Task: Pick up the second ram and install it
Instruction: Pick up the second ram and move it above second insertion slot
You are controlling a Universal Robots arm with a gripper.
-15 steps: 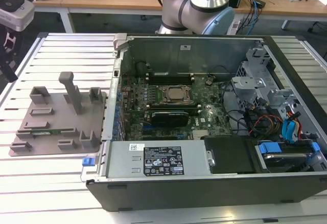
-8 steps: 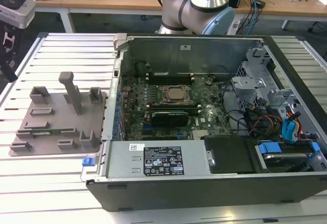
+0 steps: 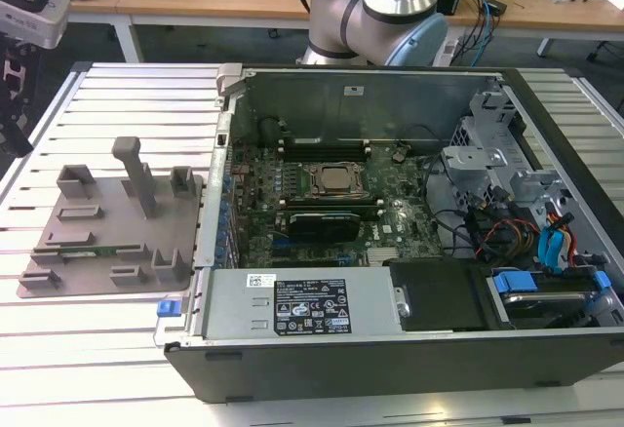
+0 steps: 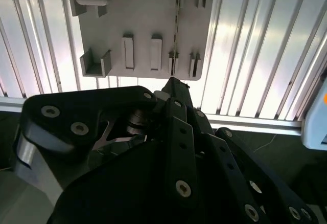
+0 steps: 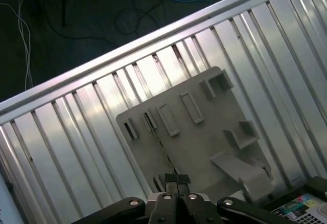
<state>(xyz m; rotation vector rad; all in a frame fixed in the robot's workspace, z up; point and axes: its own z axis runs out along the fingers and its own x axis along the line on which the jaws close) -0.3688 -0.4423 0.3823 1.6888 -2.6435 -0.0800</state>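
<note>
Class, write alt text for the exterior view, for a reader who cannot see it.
An open computer case lies on a slatted metal table, its green motherboard exposed. To the exterior view's left, a grey holder plate carries a slim green memory stick; a robot arm stands behind the case.

Matt plastic fixture (image 3: 107,222), glossy ribbed metal tbl (image 3: 127,105)

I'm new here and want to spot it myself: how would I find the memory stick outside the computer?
Start at the open computer case on the ribbed metal table. On the exterior view's left of it lies a grey plastic plate with raised blocks. The memory stick stands on edge between its low blocks: a long, thin green strip, the only green thing on that grey plate.
</note>
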